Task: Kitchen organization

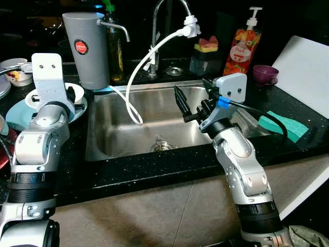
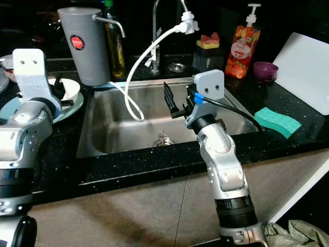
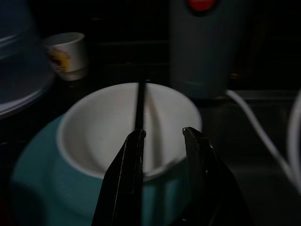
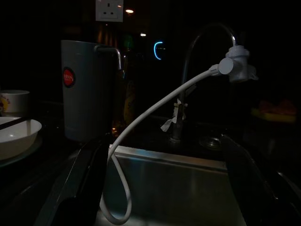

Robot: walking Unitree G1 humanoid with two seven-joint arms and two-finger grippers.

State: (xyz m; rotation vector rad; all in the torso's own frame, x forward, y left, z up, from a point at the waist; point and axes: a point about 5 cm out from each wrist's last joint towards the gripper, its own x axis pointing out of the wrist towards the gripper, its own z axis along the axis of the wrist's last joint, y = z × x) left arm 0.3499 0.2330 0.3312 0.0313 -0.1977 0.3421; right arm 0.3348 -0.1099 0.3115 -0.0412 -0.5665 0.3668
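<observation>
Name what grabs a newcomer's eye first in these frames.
Probably the white hose looping from the tap down into the steel sink, with the right gripper open above the basin. On the left counter, the left gripper hangs open over a white bowl on a teal plate, beside the tall grey dispenser.

Little legible text found. The grey water dispenser (image 1: 88, 49) carries a round red badge (image 1: 80, 47), reading "JAPAN". The soap bottle (image 1: 242, 45) label and small cup (image 3: 66, 55) print are indecipherable.
</observation>
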